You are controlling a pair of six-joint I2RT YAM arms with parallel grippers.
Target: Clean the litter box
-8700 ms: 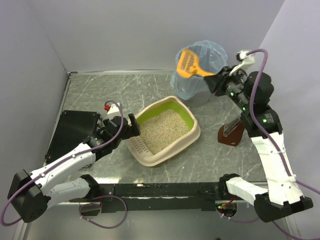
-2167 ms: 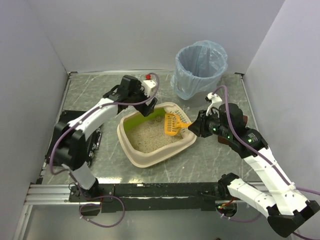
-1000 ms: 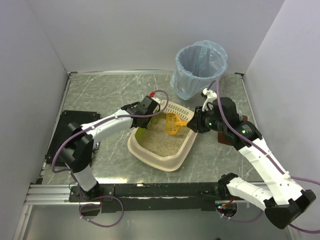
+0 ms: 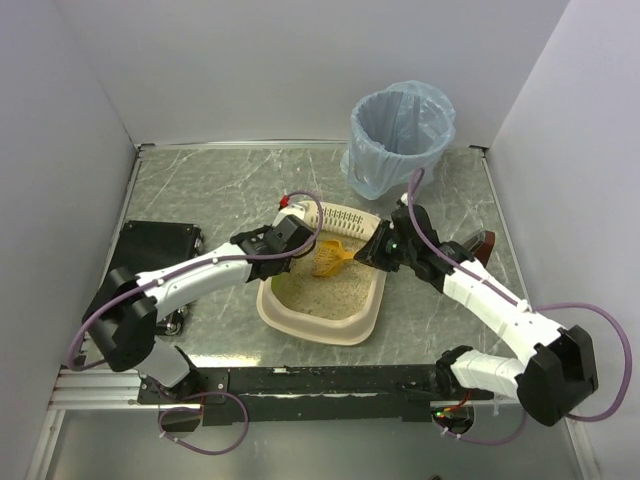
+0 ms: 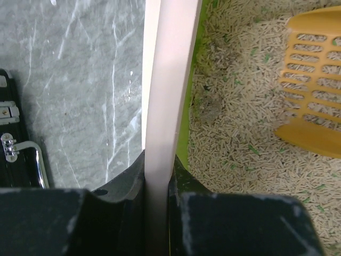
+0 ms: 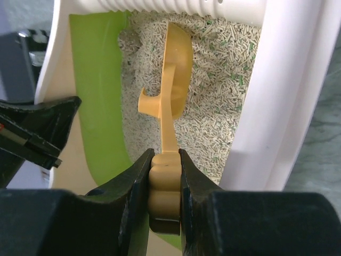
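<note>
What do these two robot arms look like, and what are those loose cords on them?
The left arm and right arm have white shells with black joints. A purple cable, probably wiring, loops along each. The left end effector and right end effector are black, each with two fingers.

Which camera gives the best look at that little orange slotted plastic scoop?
The right wrist view: the orange slotted plastic scoop shows close-up and edge-on, from the handle clamped in the right hand to the blade. The left wrist view shows only part of its slotted blade; the top view shows it small.
</note>
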